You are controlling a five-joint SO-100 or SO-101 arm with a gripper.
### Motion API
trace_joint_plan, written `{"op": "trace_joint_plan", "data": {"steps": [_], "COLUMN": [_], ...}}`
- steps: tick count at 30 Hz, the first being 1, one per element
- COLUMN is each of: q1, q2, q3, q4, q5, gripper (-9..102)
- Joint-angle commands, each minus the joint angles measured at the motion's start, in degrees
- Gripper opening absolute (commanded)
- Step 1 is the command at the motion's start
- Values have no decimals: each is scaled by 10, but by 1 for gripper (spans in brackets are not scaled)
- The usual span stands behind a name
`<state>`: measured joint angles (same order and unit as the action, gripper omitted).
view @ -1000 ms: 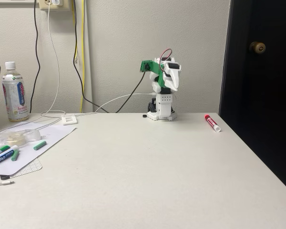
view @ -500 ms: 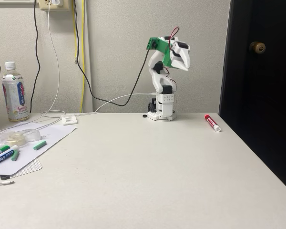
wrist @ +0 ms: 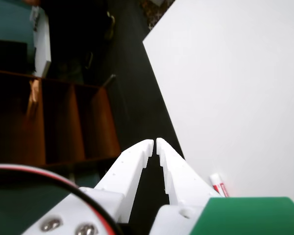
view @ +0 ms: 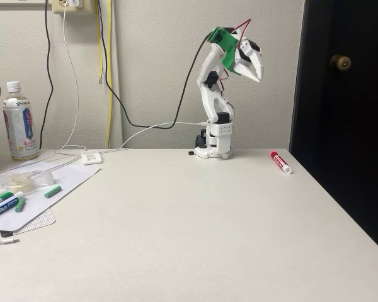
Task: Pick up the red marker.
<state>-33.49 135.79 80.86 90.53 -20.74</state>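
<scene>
The red marker [view: 280, 162] lies flat near the table's far right edge in the fixed view, red cap toward the wall, white barrel with a red label. My white gripper [view: 257, 75] is raised high above the arm's base, up and to the left of the marker, pointing down to the right. In the wrist view the two fingers nearly touch at their tips, so the gripper [wrist: 155, 143] is shut with nothing in it. The marker's white end [wrist: 218, 184] peeks out just right of the fingers.
At the left of the fixed view a paper sheet [view: 47, 189] holds green-capped markers [view: 5, 204] and a tape roll. A drink bottle [view: 20, 123] stands behind it. Cables hang down the wall. The table's right edge [view: 340, 201] borders a dark door.
The arm has unfolded upward from its low rest pose. The gripper rose and swung to the right. The marker has not moved.
</scene>
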Motion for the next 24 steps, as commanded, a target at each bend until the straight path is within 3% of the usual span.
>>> {"op": "trace_joint_plan", "data": {"steps": [1,5,24], "q1": [-22,-50,-193], "q2": [-11,-15,-84], "q3": [-36,-36,41], "q4": [47,96,97], "q5": [-25,-43,-94], "gripper": [0,0,0]}}
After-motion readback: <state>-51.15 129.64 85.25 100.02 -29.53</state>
